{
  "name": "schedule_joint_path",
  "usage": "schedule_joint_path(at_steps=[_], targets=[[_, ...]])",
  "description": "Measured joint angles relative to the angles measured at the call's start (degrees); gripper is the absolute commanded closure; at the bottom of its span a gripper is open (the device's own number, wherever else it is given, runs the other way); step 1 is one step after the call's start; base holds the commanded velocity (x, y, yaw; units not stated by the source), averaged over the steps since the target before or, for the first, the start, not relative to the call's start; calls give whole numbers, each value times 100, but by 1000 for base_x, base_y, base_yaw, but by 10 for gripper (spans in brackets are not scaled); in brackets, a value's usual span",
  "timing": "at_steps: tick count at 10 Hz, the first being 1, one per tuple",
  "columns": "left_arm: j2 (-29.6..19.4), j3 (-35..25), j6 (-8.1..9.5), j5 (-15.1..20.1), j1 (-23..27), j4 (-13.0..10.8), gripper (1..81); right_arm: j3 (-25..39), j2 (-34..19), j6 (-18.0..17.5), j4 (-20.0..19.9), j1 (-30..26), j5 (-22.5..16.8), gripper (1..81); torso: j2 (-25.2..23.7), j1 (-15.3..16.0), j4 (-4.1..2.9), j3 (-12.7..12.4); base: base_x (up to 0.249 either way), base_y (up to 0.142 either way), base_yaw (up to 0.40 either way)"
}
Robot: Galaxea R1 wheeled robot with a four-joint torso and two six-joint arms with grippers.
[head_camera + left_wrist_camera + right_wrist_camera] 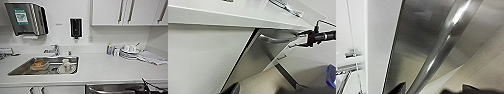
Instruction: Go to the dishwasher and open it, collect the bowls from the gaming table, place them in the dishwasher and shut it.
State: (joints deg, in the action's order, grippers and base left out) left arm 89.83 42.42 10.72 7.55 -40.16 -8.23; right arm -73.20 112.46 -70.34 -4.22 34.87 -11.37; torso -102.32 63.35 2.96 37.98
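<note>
Because opening comes first, the right tool (431, 89) sits close against the bar handle (446, 42) of the dishwasher (117, 89) under the surface (105, 67), though whether it is clenched I cannot tell.

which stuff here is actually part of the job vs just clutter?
Job:
- dishwasher, steel front under the counter
- its bar handle, close to the right wrist camera

Clutter:
- sink holding an orange bowl and white cups
- tap
- bottles
- white dishes on the counter
- towel dispenser
- soap dispenser
</note>
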Motion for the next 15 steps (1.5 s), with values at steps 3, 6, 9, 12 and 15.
schedule_joint_path(at_steps=[3,6,9,12,15], targets=[[0,2,-2,0,2,-1,10,-328,317,-887,-27,5,-213,10,0,0,0,0,0,0,0],[0,11,0,2,2,0,10,-538,391,-1252,-44,-88,-393,10,0,0,0,2,0,0,0],[38,13,0,6,-17,0,10,-879,617,-1488,-44,-122,-605,10,0,0,0,2,0,0,0],[49,16,0,6,-30,0,10,-1174,744,-1843,-44,-151,-761,10,0,0,0,2,0,0,0],[51,40,0,6,-30,0,10,-1387,755,-1976,-44,-83,-987,10,0,0,0,2,0,0,0]])
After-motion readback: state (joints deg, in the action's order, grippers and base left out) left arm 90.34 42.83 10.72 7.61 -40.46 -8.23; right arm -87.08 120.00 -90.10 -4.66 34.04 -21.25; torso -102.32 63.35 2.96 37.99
